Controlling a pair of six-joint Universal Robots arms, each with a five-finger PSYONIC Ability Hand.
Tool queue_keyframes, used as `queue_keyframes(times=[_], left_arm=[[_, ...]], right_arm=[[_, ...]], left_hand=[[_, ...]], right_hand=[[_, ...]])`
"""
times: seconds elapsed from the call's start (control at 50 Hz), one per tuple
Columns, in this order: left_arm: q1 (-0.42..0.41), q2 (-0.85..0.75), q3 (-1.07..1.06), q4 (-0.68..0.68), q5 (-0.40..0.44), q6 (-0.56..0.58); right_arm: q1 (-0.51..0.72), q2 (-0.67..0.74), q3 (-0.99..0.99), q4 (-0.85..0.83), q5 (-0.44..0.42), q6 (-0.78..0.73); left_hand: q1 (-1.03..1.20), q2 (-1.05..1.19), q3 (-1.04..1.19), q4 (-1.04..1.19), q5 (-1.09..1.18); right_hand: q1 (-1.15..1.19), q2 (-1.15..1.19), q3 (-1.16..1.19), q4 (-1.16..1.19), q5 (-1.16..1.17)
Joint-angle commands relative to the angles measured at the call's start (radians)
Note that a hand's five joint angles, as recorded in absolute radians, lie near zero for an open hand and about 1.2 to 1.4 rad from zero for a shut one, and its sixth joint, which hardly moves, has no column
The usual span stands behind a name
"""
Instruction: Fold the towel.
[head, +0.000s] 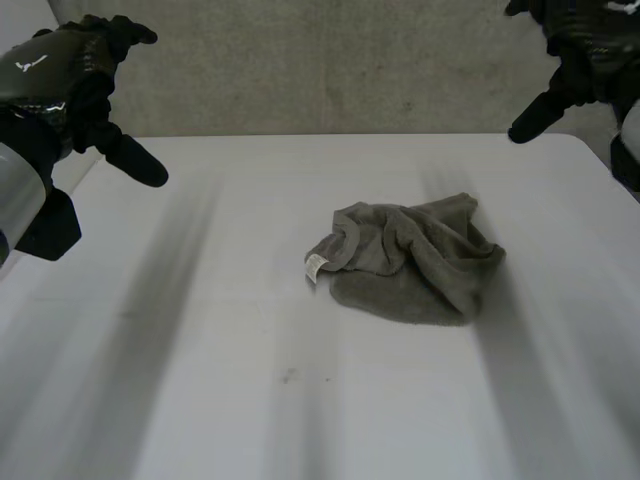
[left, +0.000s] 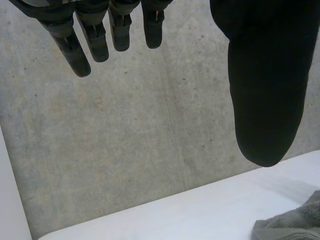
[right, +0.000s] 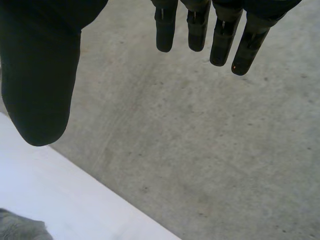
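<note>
The crumpled grey terry towel (head: 410, 262) lies on the white desk (head: 200, 380), below both robot hands, nearer the right robot hand (head: 585, 55) than the left robot hand (head: 60, 75); both keep fingers straight, apart, holding nothing.

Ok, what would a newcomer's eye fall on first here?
A crumpled grey towel lies heaped on the white table, slightly right of centre, a white tag at its left edge. The left robot hand and right robot hand hang open above the far corners, touching nothing.

right hand (right: 40, 75): fingers (right: 198, 27) straight, over concrete (right: 210, 150) | towel (right: 20, 229) corner on table (right: 65, 195), apart from hand
</note>
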Motion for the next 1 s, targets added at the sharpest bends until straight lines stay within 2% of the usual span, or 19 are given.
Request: queue_keyframes(times=[0.02, 0.18, 0.36, 0.4, 0.42, 0.44, 0.46, 0.48, 0.52, 0.62, 0.66, 0.7, 0.72, 0.82, 0.9, 0.94, 0.96, 0.98, 1.0], left_arm=[[-0.001, -0.057, -0.002, 0.036, 0.0, 0.003], [-0.003, -0.187, 0.001, 0.046, 0.0, 0.001], [-0.009, -0.268, 0.003, 0.095, -0.002, 0.003], [-0.009, -0.276, 0.004, 0.101, -0.002, 0.003], [-0.009, -0.279, 0.004, 0.104, -0.002, 0.003], [-0.009, -0.282, 0.006, 0.105, -0.002, 0.003], [-0.011, -0.282, 0.006, 0.105, -0.002, 0.003], [-0.011, -0.282, 0.006, 0.105, -0.002, 0.003], [-0.009, -0.282, 0.004, 0.107, -0.002, 0.003], [-0.009, -0.282, 0.007, 0.108, -0.002, 0.004], [-0.009, -0.282, 0.011, 0.108, -0.002, 0.004], [-0.009, -0.284, 0.012, 0.108, -0.002, 0.004], [-0.011, -0.284, 0.014, 0.107, -0.002, 0.004], [-0.011, -0.295, 0.006, 0.107, -0.002, 0.003], [-0.011, -0.298, 0.001, 0.107, -0.002, 0.003], [-0.011, -0.299, 0.0, 0.107, -0.002, 0.003], [-0.011, -0.299, 0.0, 0.107, -0.002, 0.003], [-0.011, -0.301, 0.0, 0.105, 0.0, 0.003], [-0.011, -0.304, -0.002, 0.105, 0.001, 0.003]], right_arm=[[-0.001, 0.152, -0.033, 0.017, -0.058, -0.042], [0.008, 0.508, -0.192, 0.054, -0.055, 0.019], [0.006, 0.8, -0.349, 0.066, -0.061, 0.148], [0.008, 0.84, -0.368, 0.072, -0.06, 0.148], [0.008, 0.86, -0.38, 0.08, -0.058, 0.148], [0.009, 0.863, -0.38, 0.084, -0.066, 0.147], [0.009, 0.863, -0.38, 0.084, -0.066, 0.147], [0.02, 0.841, -0.363, 0.086, -0.077, 0.145], [0.031, 0.81, -0.343, 0.087, -0.081, 0.143], [0.087, 0.646, -0.165, 0.063, -0.169, 0.102], [0.159, 0.545, -0.028, 0.02, -0.257, 0.033], [0.214, 0.508, 0.028, -0.006, -0.287, 0.015], [0.215, 0.507, 0.028, -0.006, -0.287, 0.015], [0.411, 0.489, 0.126, -0.041, -0.31, -0.005], [0.454, 0.498, 0.129, -0.037, -0.298, -0.011], [0.451, 0.491, 0.125, -0.034, -0.284, -0.008], [0.439, 0.481, 0.122, -0.032, -0.264, -0.007], [0.439, 0.481, 0.122, -0.032, -0.264, -0.007], [0.418, 0.454, 0.119, -0.029, -0.233, 0.002]], left_hand=[[0.028, 0.036, 0.036, 0.038, 0.015], [0.016, 0.025, 0.024, 0.026, 0.003], [0.016, 0.025, 0.024, 0.026, 0.003], [0.019, 0.028, 0.027, 0.029, 0.006], [0.019, 0.028, 0.027, 0.029, 0.006], [0.019, 0.028, 0.027, 0.029, 0.006], [0.019, 0.028, 0.027, 0.029, 0.006], [0.019, 0.028, 0.027, 0.029, 0.006], [0.019, 0.028, 0.027, 0.029, 0.006], [0.016, 0.025, 0.024, 0.026, 0.003], [0.016, 0.025, 0.024, 0.026, 0.003], [0.016, 0.025, 0.024, 0.026, 0.003], [0.019, 0.027, 0.027, 0.029, 0.006], [0.025, 0.033, 0.033, 0.035, 0.012], [0.025, 0.033, 0.033, 0.035, 0.012], [0.025, 0.033, 0.033, 0.035, 0.012], [0.025, 0.033, 0.033, 0.035, 0.012], [0.025, 0.033, 0.033, 0.035, 0.012], [0.028, 0.036, 0.036, 0.038, 0.015]], right_hand=[[-0.046, -0.056, -0.041, -0.061, -0.058], [-0.046, -0.056, -0.041, -0.061, -0.058], [-0.046, -0.056, -0.041, -0.061, -0.058], [0.003, -0.008, 0.007, -0.013, -0.009], [0.174, 0.163, 0.179, 0.159, 0.162], [0.519, 0.508, 0.524, 0.504, 0.507], [0.522, 0.512, 0.527, 0.507, 0.51], [1.054, 1.044, 1.059, 1.039, 1.042], [1.175, 1.164, 1.18, 1.16, 1.163], [1.176, 1.165, 1.181, 1.161, 1.164], [1.176, 1.165, 1.181, 1.161, 1.164], [1.176, 1.165, 1.181, 1.161, 1.164], [1.176, 1.165, 1.181, 1.161, 1.164], [1.176, 1.165, 1.181, 1.161, 1.164], [1.176, 1.165, 1.181, 1.161, 1.164], [1.115, 1.105, 1.12, 1.1, 1.103], [0.909, 0.898, 0.914, 0.894, 0.897], [0.907, 0.896, 0.912, 0.892, 0.895], [0.546, 0.536, 0.551, 0.531, 0.534]])
